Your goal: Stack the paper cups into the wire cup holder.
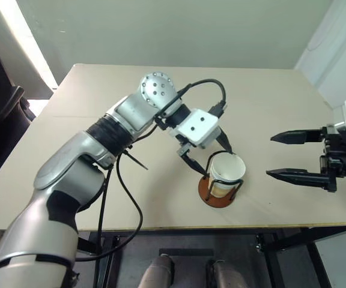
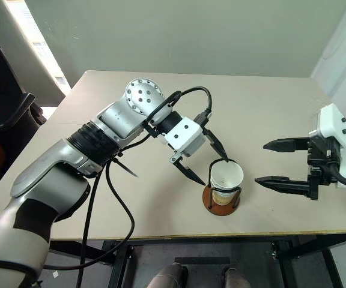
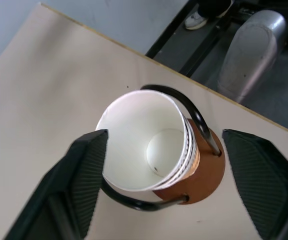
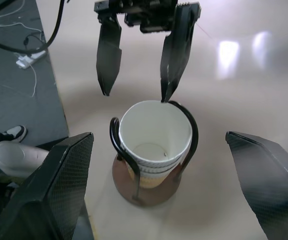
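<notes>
Beige table, lower centre: I note stacked paper cups upright in the wire cup holder. Left claw, spread and empty, is nearest, just upper-left; right claw is spread wide at right.

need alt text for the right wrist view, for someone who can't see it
A stack of paper cups sits nested inside the wire cup holder on a beige table. The left tool hangs open just above the top rim, touching nothing, and the right tool's own fingers stand wide apart on either side.
</notes>
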`<state>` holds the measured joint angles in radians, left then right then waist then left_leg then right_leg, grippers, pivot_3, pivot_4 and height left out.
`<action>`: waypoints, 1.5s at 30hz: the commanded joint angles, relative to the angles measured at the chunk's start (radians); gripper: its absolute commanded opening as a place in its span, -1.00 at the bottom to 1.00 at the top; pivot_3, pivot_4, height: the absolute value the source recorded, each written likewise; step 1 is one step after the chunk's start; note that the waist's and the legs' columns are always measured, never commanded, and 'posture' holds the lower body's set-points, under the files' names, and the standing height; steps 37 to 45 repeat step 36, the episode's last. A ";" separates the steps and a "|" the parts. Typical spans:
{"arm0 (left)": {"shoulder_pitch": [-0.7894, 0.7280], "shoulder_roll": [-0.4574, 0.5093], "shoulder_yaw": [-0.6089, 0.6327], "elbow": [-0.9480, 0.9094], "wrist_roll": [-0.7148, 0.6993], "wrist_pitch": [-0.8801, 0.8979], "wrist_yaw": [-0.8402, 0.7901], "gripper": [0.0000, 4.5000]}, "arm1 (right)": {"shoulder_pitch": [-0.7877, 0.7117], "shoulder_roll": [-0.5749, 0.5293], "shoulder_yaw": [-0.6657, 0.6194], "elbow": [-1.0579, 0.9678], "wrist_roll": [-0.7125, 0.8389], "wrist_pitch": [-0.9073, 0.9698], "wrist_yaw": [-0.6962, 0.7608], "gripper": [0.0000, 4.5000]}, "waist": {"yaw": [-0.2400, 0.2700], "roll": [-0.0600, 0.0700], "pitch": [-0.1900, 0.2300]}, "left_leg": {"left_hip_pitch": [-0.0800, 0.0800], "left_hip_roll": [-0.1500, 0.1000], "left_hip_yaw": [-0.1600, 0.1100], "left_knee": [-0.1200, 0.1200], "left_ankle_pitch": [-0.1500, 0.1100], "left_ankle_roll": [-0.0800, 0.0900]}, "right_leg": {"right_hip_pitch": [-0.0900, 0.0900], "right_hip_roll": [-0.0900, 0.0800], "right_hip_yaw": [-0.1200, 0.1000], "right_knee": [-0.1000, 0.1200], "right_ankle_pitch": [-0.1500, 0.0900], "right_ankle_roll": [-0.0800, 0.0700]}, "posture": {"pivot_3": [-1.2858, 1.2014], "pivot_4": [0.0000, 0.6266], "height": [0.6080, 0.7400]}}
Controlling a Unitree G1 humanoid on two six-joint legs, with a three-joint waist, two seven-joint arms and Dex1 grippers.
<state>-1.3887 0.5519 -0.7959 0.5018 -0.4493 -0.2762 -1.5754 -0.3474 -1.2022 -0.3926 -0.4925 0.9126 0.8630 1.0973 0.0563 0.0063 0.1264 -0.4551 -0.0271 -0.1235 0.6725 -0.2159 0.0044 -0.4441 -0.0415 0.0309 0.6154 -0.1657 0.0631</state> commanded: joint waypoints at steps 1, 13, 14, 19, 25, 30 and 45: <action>0.009 0.035 0.127 -0.007 0.044 0.055 -0.038 0.67 | -0.059 -0.003 0.073 0.027 -0.024 -0.046 0.035 0.96 | -0.001 0.000 0.000 | 0.000 0.000 0.000 0.000 0.000 0.000 | 0.000 0.000 0.000 0.000 0.000 0.000 | 0.03 -0.52 1.00; 0.638 0.468 0.657 -0.526 -0.115 0.713 0.243 0.67 | -0.255 0.171 0.373 0.180 -0.149 -0.092 0.101 0.96 | -0.033 0.004 -0.002 | 0.001 0.003 0.001 0.000 0.006 -0.005 | -0.001 0.003 0.001 0.000 -0.001 -0.001 | 0.03 -0.52 1.00; 0.714 0.489 0.705 -0.561 -0.129 0.752 0.277 0.67 | -0.249 0.168 0.372 0.181 -0.149 -0.091 0.113 0.96 | -0.033 0.004 -0.002 | 0.002 0.002 0.000 0.000 0.006 -0.005 | -0.001 0.003 0.000 0.000 -0.002 -0.003 | 0.03 -0.52 1.00; 1.038 0.510 0.908 -0.731 -0.189 0.877 0.404 0.67 | -0.236 0.174 0.371 0.201 -0.169 -0.087 0.121 0.96 | -0.025 0.004 -0.002 | 0.003 0.002 -0.001 -0.001 0.006 -0.007 | 0.000 0.002 -0.001 0.003 -0.009 -0.017 | 0.03 -0.52 1.00; 1.080 0.518 0.985 -0.725 -0.174 0.908 0.455 0.67 | -0.261 0.187 0.391 0.221 -0.197 -0.090 0.132 0.96 | -0.024 0.003 -0.002 | 0.013 0.002 -0.002 -0.010 0.004 -0.008 | 0.000 0.002 -0.001 0.012 -0.010 -0.027 | 0.03 -0.52 1.00; 1.048 0.511 0.975 -0.706 -0.169 0.914 0.454 0.67 | -0.250 0.193 0.383 0.207 -0.202 -0.083 0.130 0.96 | -0.033 0.003 -0.002 | 0.021 0.003 -0.003 -0.024 0.012 -0.017 | 0.002 0.003 -0.001 0.014 -0.008 -0.033 | 0.03 -0.52 1.00; 1.043 0.473 0.940 -0.739 -0.166 0.940 0.492 0.67 | -0.210 0.209 0.354 0.152 -0.172 -0.049 0.084 0.96 | -0.035 0.003 -0.002 | 0.020 0.004 -0.005 -0.027 0.015 -0.017 | 0.000 0.004 -0.002 0.013 -0.010 -0.035 | 0.03 -0.52 1.00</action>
